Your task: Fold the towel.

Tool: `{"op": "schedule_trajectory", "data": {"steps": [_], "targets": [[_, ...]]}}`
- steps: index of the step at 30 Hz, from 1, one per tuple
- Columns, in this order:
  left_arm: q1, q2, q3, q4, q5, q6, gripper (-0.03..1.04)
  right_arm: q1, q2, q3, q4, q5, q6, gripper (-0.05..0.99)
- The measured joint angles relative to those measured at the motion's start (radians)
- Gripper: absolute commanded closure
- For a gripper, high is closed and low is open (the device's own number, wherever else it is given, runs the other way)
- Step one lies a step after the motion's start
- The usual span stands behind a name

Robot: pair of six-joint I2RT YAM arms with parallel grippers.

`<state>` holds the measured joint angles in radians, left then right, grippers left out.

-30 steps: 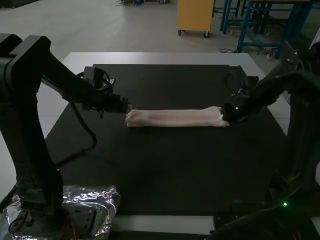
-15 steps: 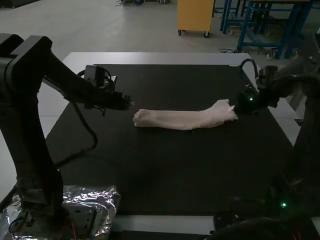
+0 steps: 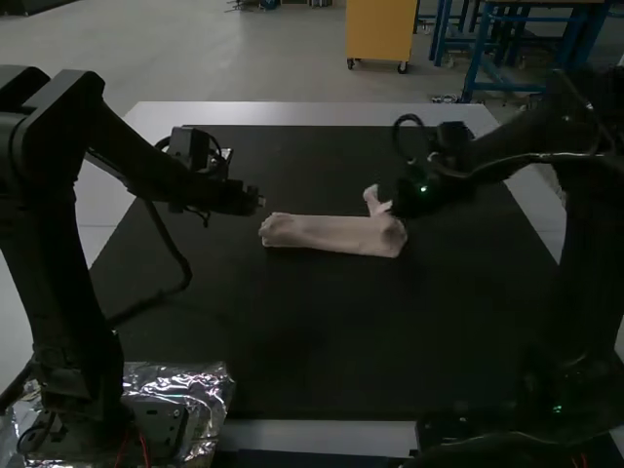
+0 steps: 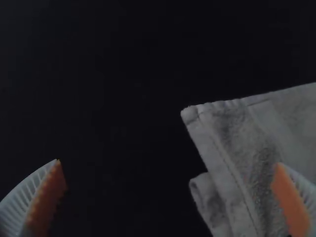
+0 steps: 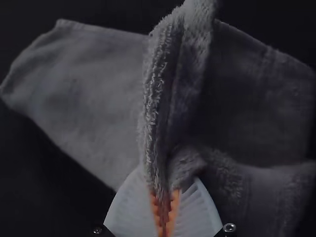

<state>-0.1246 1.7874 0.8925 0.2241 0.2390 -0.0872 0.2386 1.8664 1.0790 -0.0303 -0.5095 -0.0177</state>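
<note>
Currently: black mat [image 3: 292, 336] | towel [image 3: 327, 233] on black mat, strip-folded; likely light, limp, non-slip; best pinched through all end layers | right end effector [image 5: 164, 190] clamped on towel, over black mat | left end effector [image 4: 169, 165] spread apart, over black mat

Black arms [image 3: 58, 273] trail thin dark cables [image 3: 176, 252].

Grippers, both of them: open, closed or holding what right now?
Left gripper: open, fingers wide apart, holding nothing.
Right gripper: closed, pinching a raised part of the towel.
</note>
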Motion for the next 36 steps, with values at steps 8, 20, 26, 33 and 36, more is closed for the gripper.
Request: {"op": "schedule_trajectory", "data": {"steps": [8, 20, 26, 33, 36], "targets": [[0.008, 0.000, 0.000, 0.005, 0.000, 0.000, 0.04, 0.125, 0.097, 0.069, 0.049, 0.000, 0.076, 0.96], [0.016, 0.000, -0.027, 0.035, 0.000, 0.000, 0.04, 0.257, 0.249, 0.250, 0.071, 0.000, 0.143, 0.96], [0.039, 0.000, -0.040, 0.043, 0.000, 0.000, 0.04, 0.283, 0.296, 0.308, 0.071, 0.001, 0.160, 0.96], [0.061, -0.010, -0.041, 0.043, -0.001, 0.001, 0.04, 0.309, 0.330, 0.361, 0.074, 0.002, 0.177, 0.96], [0.077, -0.032, -0.053, 0.045, -0.003, 0.003, 0.04, 0.330, 0.350, 0.388, 0.074, 0.004, 0.188, 0.96]]}}
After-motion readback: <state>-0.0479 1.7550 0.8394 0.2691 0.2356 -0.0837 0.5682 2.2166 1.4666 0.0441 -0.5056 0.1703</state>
